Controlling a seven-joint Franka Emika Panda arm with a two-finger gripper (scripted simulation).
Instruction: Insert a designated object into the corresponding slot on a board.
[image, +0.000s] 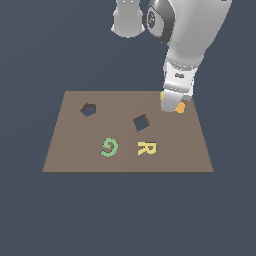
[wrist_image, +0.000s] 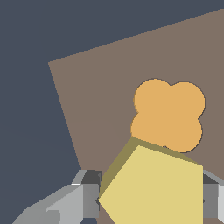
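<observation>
The yellow pentagon block sits between my gripper's two fingers, which press against its sides. In the exterior view the gripper is low over the far right corner of the brown board, and the arm hides the block except for a yellow sliver. The dark pentagon slot lies at the board's far left, well apart from the gripper. I cannot tell whether the block rests on the board or is lifted.
An orange lumpy block lies right beside the pentagon block and shows next to the gripper in the exterior view. The board also has a dark square hole, a green G and a yellow R.
</observation>
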